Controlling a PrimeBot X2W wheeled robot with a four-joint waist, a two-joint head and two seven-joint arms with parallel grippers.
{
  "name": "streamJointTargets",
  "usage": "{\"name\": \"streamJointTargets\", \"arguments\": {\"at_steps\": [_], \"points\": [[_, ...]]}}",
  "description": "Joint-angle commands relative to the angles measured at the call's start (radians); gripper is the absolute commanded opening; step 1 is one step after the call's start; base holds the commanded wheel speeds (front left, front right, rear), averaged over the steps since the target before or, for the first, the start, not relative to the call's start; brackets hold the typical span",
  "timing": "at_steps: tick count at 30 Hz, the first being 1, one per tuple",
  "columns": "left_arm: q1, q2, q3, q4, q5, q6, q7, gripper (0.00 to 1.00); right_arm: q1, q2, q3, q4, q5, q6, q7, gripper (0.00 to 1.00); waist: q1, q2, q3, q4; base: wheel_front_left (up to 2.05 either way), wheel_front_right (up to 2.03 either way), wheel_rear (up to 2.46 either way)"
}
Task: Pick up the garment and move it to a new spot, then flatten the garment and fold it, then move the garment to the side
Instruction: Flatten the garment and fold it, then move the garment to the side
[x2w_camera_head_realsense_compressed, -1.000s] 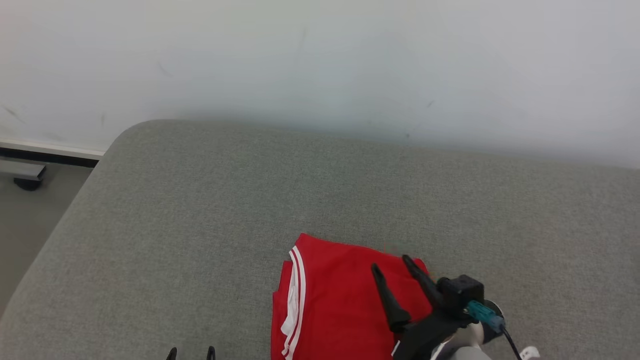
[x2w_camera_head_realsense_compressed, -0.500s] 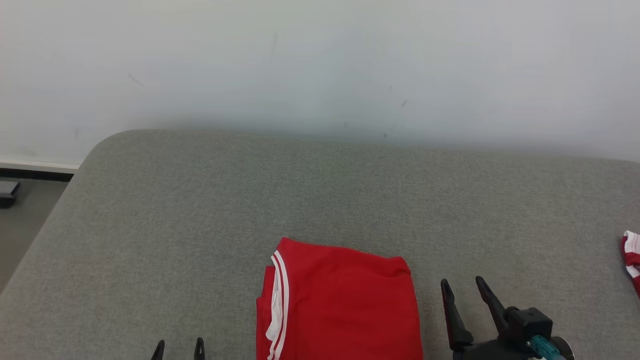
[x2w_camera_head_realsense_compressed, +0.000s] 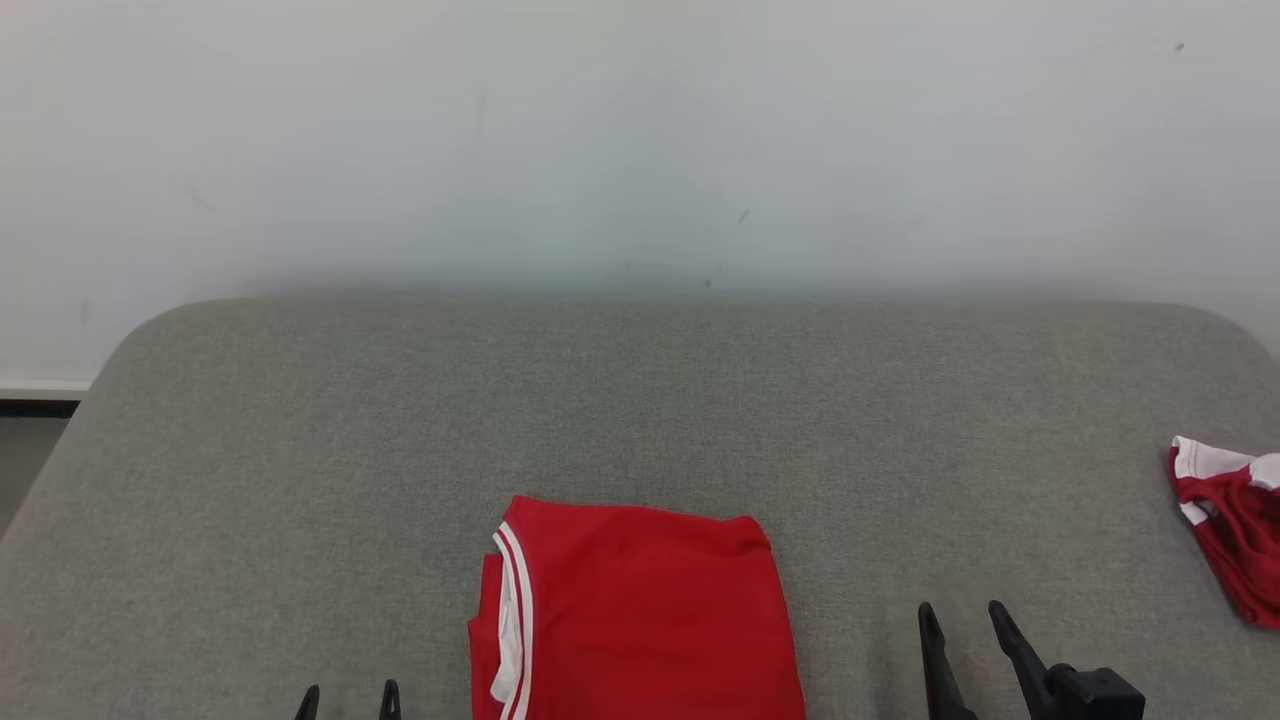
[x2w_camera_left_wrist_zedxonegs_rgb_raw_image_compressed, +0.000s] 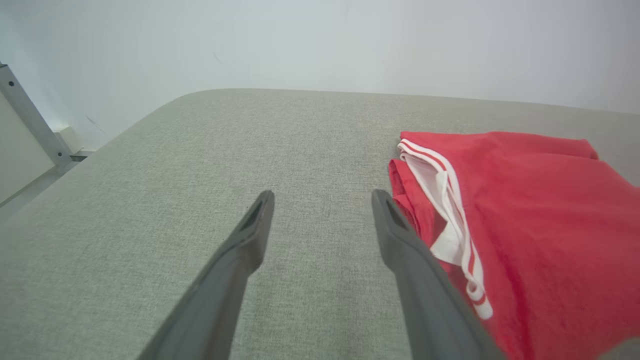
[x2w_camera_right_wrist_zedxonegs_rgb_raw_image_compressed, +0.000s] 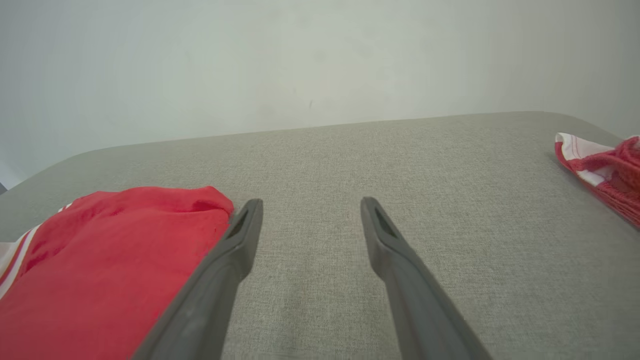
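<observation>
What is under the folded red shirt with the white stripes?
The folded red shirt lies on the grey fabric cushion. At its left edge, tucked red layers and white striped trim peek out. Anything else beneath is covered by cloth.

You have the red garment (x2w_camera_head_realsense_compressed: 650, 610) folded into a flat, roughly square packet at 6 o'clock in the head view, lying on the grey padded surface (x2w_camera_head_realsense_compressed: 300, 450), its white-striped trim and white lining showing along its 9 o'clock edge.
</observation>
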Motion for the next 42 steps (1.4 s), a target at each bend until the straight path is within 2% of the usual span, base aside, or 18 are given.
{"name": "streamJointTargets", "arguments": {"at_steps": [1,17,42], "points": [[0.009,-0.001,0.0,-0.006,0.002,0.003,-0.003,1.0,0.01,0.003,0.001,-0.004,0.007,-0.003,-0.004,1.0,0.0,0.0,-0.007,-0.011,0.0,0.0,0.0],[0.041,-0.001,0.006,-0.022,-0.007,0.001,-0.003,1.0,0.028,0.003,-0.002,-0.008,0.025,-0.003,-0.004,1.0,0.0,0.0,-0.027,-0.062,0.0,0.0,0.0],[0.048,-0.001,0.012,-0.03,0.001,-0.013,-0.003,1.0,0.036,0.003,0.021,-0.013,0.049,-0.003,-0.004,1.0,0.0,0.0,-0.019,-0.057,0.0,0.0,0.0]]}}
